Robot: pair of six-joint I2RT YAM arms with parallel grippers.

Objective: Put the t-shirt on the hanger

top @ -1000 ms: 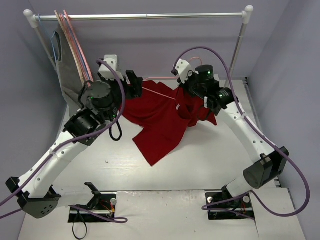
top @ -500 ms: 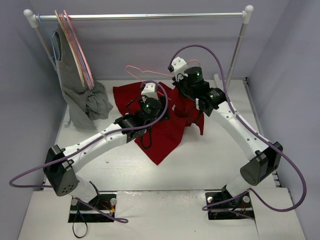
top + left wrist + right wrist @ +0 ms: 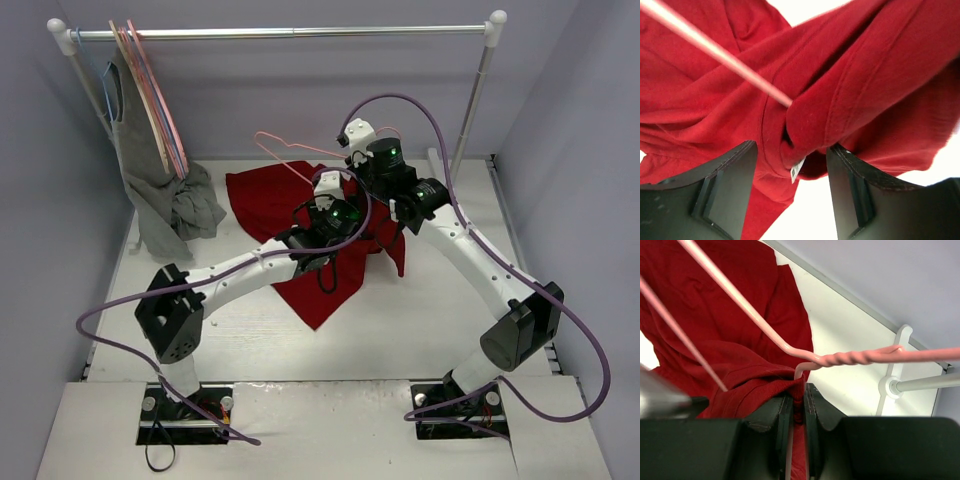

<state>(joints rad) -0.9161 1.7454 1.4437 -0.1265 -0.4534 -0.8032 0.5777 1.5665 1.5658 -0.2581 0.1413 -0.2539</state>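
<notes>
The deep-red t-shirt [image 3: 262,196] hangs bunched over the middle of the table. The pale-pink wire hanger [image 3: 287,151] sticks out of its top toward the back left. My right gripper [image 3: 366,178] is shut on a fold of the shirt's collar together with the hanger wire just below the twisted neck [image 3: 850,359]; the pinched cloth [image 3: 799,390] sits between its fingers. My left gripper [image 3: 338,207] is open beside it. In the left wrist view the shirt's collar with the white label [image 3: 797,170] lies between the open fingers [image 3: 735,165], and one hanger wire [image 3: 715,47] runs into the cloth.
A clothes rail [image 3: 290,33] spans the back on two posts. At its left end hang other hangers [image 3: 150,95] and a grey garment [image 3: 178,205] that drapes to the table. The right post [image 3: 478,95] stands behind my right arm.
My left arm has swung from the left side to the centre, up to the shirt's collar. My right gripper has lifted the shirt and hanger, and the shirt has bunched up.
</notes>
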